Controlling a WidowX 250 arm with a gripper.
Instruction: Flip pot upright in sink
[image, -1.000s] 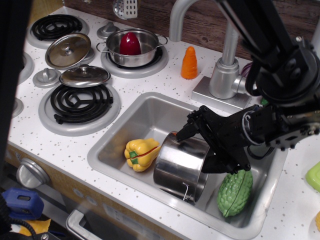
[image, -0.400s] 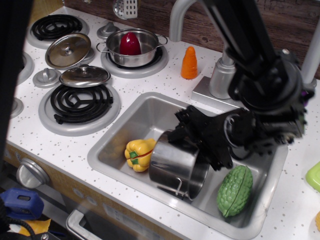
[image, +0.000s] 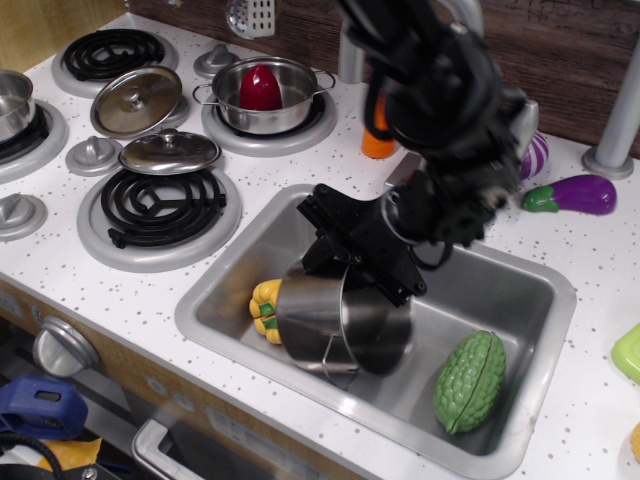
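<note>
The tall shiny steel pot (image: 335, 320) is tilted in the sink (image: 500, 290), its base toward the left and its mouth toward the right, one wire handle hanging at its front. My black gripper (image: 345, 268) is shut on the pot's upper rim and holds it partly lifted. The pot leans against and half hides a yellow toy pepper (image: 263, 305) at the sink's left.
A green bumpy gourd (image: 468, 382) lies at the sink's right. A shallower steel pot with a red item (image: 265, 92), lids (image: 135, 100) and burners (image: 160, 205) sit on the stove at left. An orange carrot (image: 378, 140) and purple eggplant (image: 572, 192) lie behind the sink.
The arm has swung left, dragging the pot left and hiding more of the yellow pepper. The eggplant and the sink's right side are now uncovered.
</note>
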